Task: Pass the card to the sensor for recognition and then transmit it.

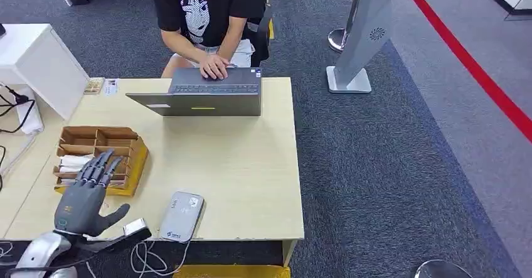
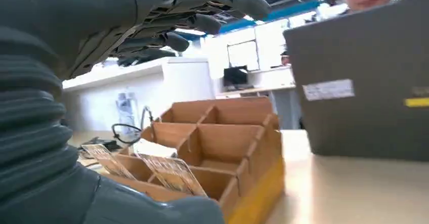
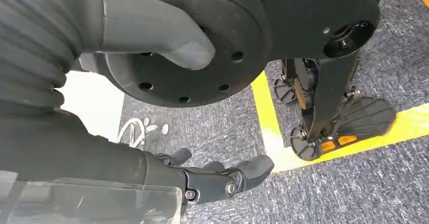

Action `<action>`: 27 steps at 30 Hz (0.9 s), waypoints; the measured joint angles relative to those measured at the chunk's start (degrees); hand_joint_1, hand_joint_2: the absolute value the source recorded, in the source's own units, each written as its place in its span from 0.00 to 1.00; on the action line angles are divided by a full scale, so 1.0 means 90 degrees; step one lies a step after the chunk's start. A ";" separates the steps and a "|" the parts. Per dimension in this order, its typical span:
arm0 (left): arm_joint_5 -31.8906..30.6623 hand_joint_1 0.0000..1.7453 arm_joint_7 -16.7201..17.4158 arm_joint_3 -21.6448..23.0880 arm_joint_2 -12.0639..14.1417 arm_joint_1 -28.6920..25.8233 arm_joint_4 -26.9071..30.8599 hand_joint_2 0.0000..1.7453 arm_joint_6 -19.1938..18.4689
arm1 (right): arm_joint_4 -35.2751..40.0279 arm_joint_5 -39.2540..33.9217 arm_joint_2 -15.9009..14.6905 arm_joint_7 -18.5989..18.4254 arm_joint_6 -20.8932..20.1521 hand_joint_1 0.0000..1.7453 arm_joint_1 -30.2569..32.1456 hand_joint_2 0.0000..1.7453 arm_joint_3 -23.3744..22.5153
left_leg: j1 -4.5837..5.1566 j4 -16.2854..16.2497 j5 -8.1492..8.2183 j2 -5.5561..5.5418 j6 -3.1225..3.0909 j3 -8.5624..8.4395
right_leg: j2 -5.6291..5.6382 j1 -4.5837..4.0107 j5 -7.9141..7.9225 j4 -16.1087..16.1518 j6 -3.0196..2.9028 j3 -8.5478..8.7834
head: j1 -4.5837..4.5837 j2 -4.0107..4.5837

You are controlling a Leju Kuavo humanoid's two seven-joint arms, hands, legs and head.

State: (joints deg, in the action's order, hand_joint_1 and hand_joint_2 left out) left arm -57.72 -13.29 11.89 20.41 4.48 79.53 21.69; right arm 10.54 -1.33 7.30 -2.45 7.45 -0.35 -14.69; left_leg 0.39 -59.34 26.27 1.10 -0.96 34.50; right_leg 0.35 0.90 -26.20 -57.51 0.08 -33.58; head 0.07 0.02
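Your cards (image 2: 167, 172) stand on edge in the nearest compartments of the cardboard organiser (image 1: 128, 147), which sits by the left edge of the table (image 1: 251, 165), toward the near corner. They lean a little, their flat faces turned roughly toward the wrist camera, and in the head view they show as pale slips (image 1: 74, 162) at the box's near left end.

The left hand (image 1: 85, 193) hovers just above and slightly short of them, empty, fingers stretched out and spread, thumb out to the side. So the cards lie just ahead of and below your fingertips (image 1: 103, 165); I judge a short reach forward and down would bring them in.

The card reader (image 1: 181, 216) lies at the near edge, to the right of that hand.

The right hand (image 3: 217, 178) hangs low over the carpet, empty, fingers loosely apart, well away from all this.
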 joint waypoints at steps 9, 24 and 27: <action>0.0192 0.00 -0.0204 -0.0575 0.0117 0.0616 -0.1333 1.00 0.0306 | 0.0000 0.0187 0.0000 -0.0012 -0.0068 0.00 -0.0015 1.00 -0.0005 | -0.0003 0.0000 -0.0005 0.0000 0.0005 0.0000 | 0.0001 -0.0002 0.0002 -0.0002 -0.0003 0.0000 | -0.0002 0.0000; -0.0080 0.00 -0.0250 -0.0626 0.0114 0.0788 -0.2241 1.00 0.0296 | 0.0000 0.0260 0.0000 0.0005 -0.0100 0.00 -0.0030 1.00 -0.0017 | -0.0001 0.0000 -0.0005 0.0000 0.0005 0.0001 | 0.0001 -0.0001 0.0003 0.0000 -0.0003 -0.0003 | -0.0002 0.0000; -0.0199 0.00 -0.0235 -0.0626 0.0092 0.0847 -0.2302 1.00 0.0301 | 0.0000 0.0299 0.0000 0.0005 -0.0104 0.00 -0.0031 1.00 -0.0046 | -0.0002 0.0000 -0.0005 0.0000 0.0005 0.0001 | 0.0001 -0.0002 0.0003 -0.0001 -0.0003 -0.0003 | 0.0000 0.0000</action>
State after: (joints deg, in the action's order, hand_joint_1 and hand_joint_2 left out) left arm -59.51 -15.41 6.25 21.24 12.11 58.82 24.39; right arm 10.54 1.36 7.30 -2.40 6.51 -0.62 -15.10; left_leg 0.37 -59.34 26.22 1.10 -0.92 34.51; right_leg 0.36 0.88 -26.18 -57.52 0.06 -33.60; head 0.07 0.02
